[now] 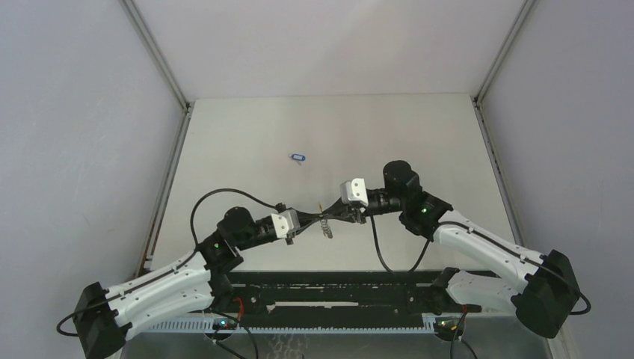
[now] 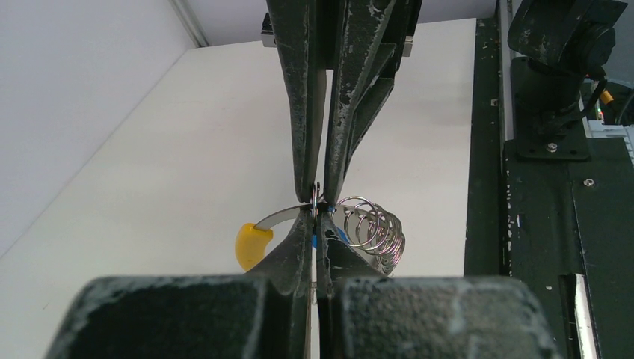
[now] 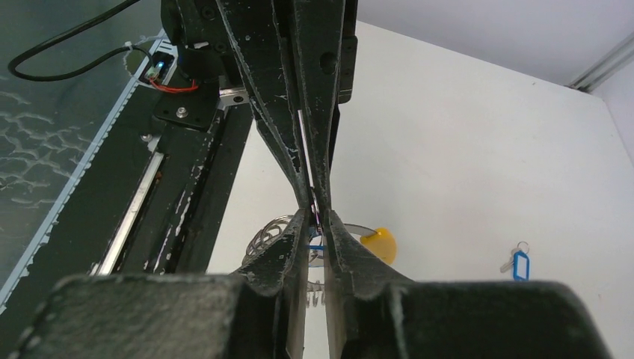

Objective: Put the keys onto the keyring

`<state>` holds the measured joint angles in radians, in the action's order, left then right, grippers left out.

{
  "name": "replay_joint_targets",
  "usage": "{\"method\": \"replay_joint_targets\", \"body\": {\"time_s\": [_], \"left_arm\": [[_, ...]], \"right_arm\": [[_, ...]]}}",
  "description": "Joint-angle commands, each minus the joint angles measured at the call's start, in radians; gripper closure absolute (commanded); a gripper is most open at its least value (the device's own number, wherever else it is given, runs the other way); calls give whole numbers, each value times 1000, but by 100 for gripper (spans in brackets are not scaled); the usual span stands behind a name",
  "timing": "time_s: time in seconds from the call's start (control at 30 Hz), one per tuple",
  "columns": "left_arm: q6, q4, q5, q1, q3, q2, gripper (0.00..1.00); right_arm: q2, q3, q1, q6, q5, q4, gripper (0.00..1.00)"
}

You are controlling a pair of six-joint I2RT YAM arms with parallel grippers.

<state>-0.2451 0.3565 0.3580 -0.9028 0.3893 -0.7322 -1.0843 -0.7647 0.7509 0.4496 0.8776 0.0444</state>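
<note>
Step in hand, as I read it: threading a key onto the keyring [image 2: 372,228], which is held in the air between the two arms over the near middle of the table [image 1: 389,134]. Left gripper [image 2: 314,215]: fingers pressed together, pinching the ring's flat silver band between its yellow arc [image 2: 253,245] and its coil [image 3: 271,232] of wire loops. Right gripper [image 3: 314,215]: fingers drawn nearly together, with only a sliver of light between them. The tips meet the left tips almost nose to nose at the same spot on the band. What sits between the right tips is too small to tell. A blue fleck [image 2: 331,236] just under the pinch may be a key tag, but this is unconfirmed. The loose key [image 3: 520,264], blue tag and small split ring, lies flat on the table well apart from the grippers, toward the far side. To do the step well, my judgement is that the left grip should hold firm and motionless. The right should make only small, slow moves along the band, since the tips crowd each other. A twist could spring the ring out of the pinch or drop whatever is being threaded. Seating should be confirmed before either grip lets go.
</note>
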Motion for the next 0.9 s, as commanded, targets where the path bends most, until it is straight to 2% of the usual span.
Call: {"method": "replay_joint_targets", "body": {"time_s": [0.0, 0.1, 0.27, 0.47, 0.57, 0.7, 0.87], "left_arm": [[16, 113, 33, 5, 0, 21, 100], [15, 115, 29, 5, -1, 20, 100], [13, 97, 6, 5, -11, 29, 99], [2, 0, -58, 5, -11, 64, 73], [3, -27, -80, 6, -16, 84, 65], [14, -3, -86, 7, -31, 79, 61], [37, 74, -79, 8, -42, 19, 60]], "right_arm": [[-21, -59, -7, 2, 32, -42, 92], [-20, -61, -7, 6, 24, -50, 100], [-5, -77, -8, 20, -21, -90, 100], [-12, -146, 21, 84, -163, -251, 100], [-34, -200, 57, 127, -273, -358, 100], [-57, -283, 101, 168, -410, -476, 100], [-78, -364, 173, 209, -552, -585, 100]]}}
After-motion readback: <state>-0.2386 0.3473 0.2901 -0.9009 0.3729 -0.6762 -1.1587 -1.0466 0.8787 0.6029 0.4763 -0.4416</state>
